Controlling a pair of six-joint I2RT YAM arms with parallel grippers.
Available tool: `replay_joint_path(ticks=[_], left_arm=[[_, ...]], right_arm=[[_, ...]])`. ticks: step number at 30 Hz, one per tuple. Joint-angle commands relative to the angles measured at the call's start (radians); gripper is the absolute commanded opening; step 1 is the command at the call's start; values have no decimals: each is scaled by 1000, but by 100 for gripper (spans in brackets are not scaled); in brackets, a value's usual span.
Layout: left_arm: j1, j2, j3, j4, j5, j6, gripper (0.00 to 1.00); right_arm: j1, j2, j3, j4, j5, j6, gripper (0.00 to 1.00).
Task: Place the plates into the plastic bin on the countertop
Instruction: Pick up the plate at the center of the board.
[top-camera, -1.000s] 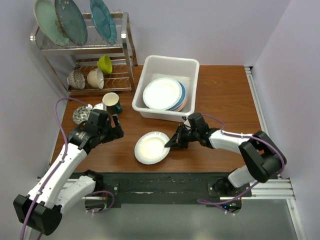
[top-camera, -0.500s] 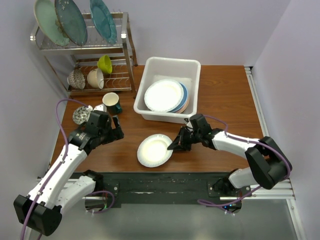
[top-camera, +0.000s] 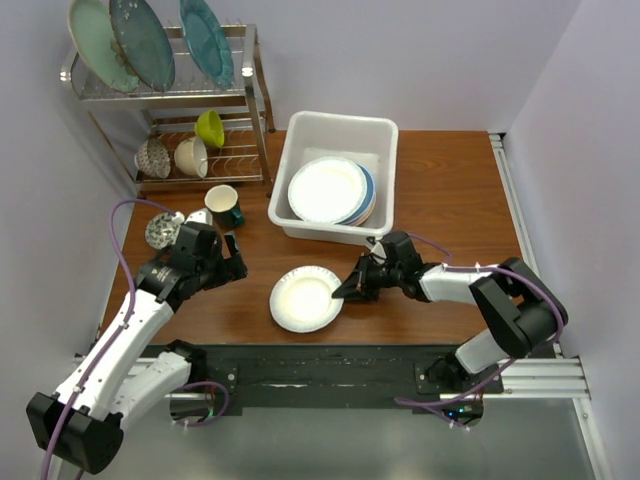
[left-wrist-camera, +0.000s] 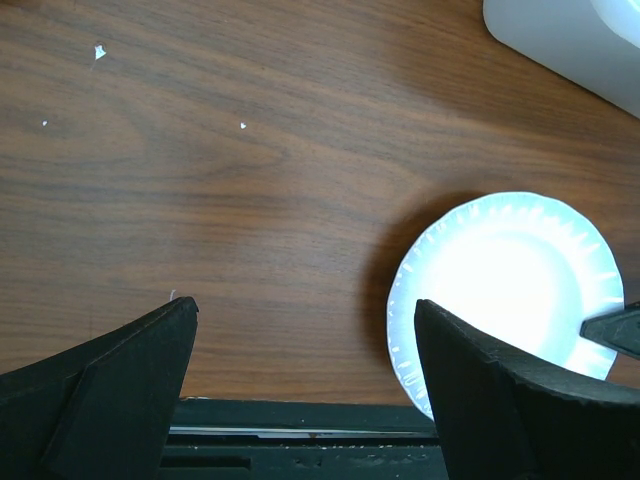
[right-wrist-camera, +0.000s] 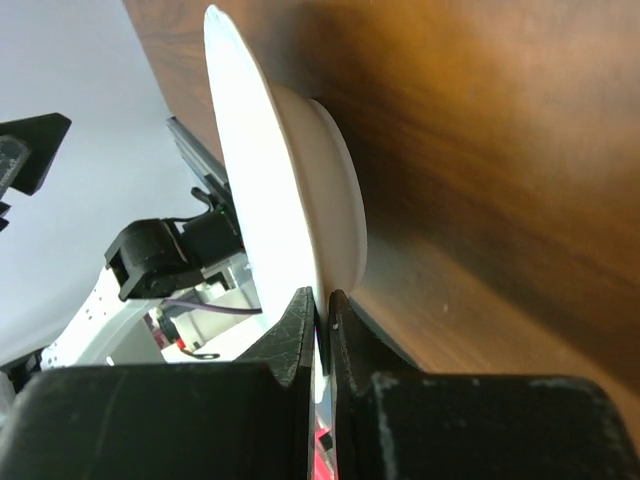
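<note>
At the near edge of the counter (top-camera: 450, 200), one white fluted plate (top-camera: 303, 298) sits alone, well apart from the plastic bin (top-camera: 342, 117) behind it.

Progress: partly done. A stack of plates (top-camera: 325, 187) already lies flat in the bin. The top one is white, with a blue rim and a rust-coloured edge showing beneath it on the right. The count below that is hidden. The fluted plate is the only dinner plate out on the wood, so it looks like the last one to move. Three large teal plates (top-camera: 140, 40) stand upright in the wire dish rack (top-camera: 170, 100), and they do not look like part of the job.

Grip: right jaws are pressed together on the right rim of the fluted plate (right-wrist-camera: 270, 180), one finger above and one below. I cannot tell whether the foot ring has left the wood. Left jaws are spread wide and hold nothing. They hover over bare counter to the left of the plate (left-wrist-camera: 505, 285).

Materials:
- Fluted plate: glossy, probably glazed ceramic, with a shallow well, radial ridges round the rim and a raised foot ring. The edge is thin, so the hold is likely narrow and slippery.
- Bin: smooth white plastic, rectangular, with rounded corners and a rolled rim.
- Counter: flat reddish-brown wood grain with a slight sheen.
- Rack: thin metal wire, holding small bowls (top-camera: 190, 155) on its lower tier.
</note>
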Motion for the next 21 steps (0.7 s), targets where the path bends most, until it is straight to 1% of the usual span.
replay_joint_path(ticks=[1,4,7,12,14,16,19,20,21], left_arm=[[-4,-14,-2,8,-1,-13,95],[-6,-14,-1,3,-3,-11,95],[-4,-18,2,-4,-7,-11,95],[-4,-21,2,-12,-13,-11,95],[-4,-23,-1,-12,-13,-13,95],[-4,-23,-4,-9,-12,-14,95],[-4,-20,-5,-7,-13,-11,95],[-4,-17,-5,-6,-12,-11,95],[-4,-12,-7,-3,-12,-11,95]], right_arm=[[-56,106,28,97,66,-52,0],[-81,187,60,156,32,-27,0],[-84,247,107,138,19,-31,0],[-85,287,66,282,-14,81,0],[-85,264,31,301,-18,89,0],[-85,234,6,279,-17,69,0],[-87,143,-21,186,-1,5,0],[-85,117,-27,126,5,-27,0],[-85,67,-40,100,9,-40,0]])
